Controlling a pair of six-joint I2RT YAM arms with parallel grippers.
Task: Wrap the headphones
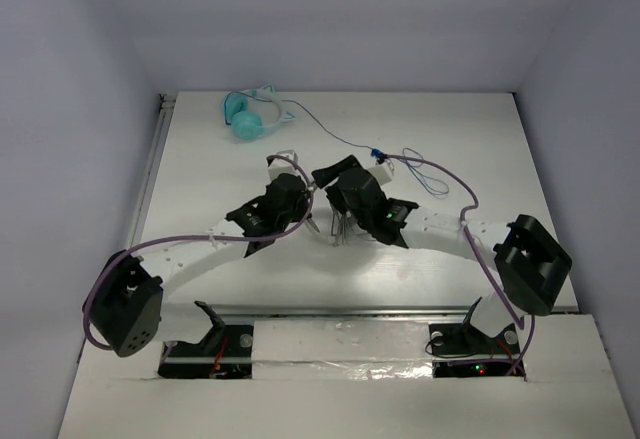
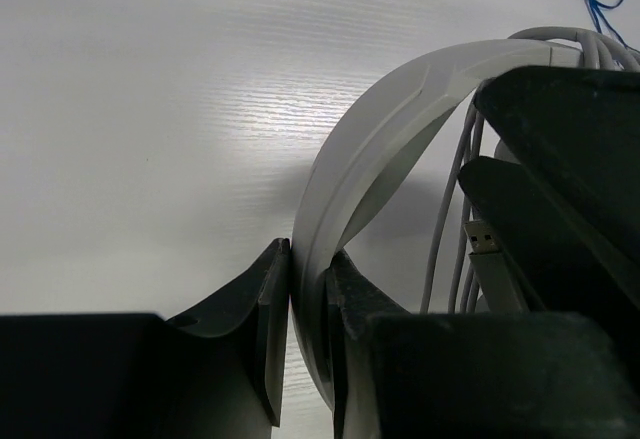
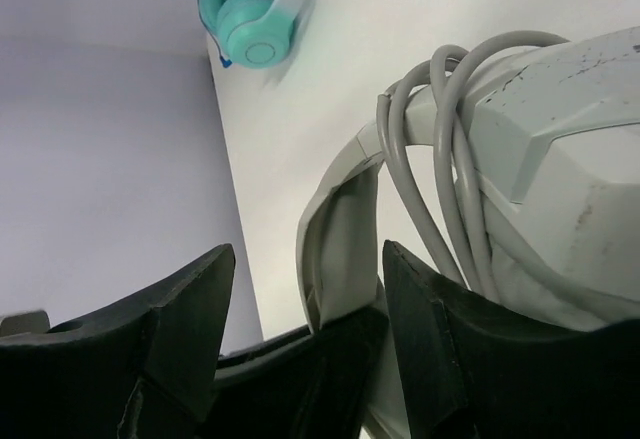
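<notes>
- Crosswise, left to right: white wide-banded over-ear headphones [image 3: 560, 109].
- thin grey cable [image 3: 452, 159] loops round the headband [image 2: 370, 139].
- left gripper [image 2: 308, 259] clamps the headband; right gripper [image 3: 307, 249] spread wide, gripping nothing.

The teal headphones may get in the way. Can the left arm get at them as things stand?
Probably not: the left gripper is shut on the white headphones; it would have to let go before going for the teal headphones.
</notes>
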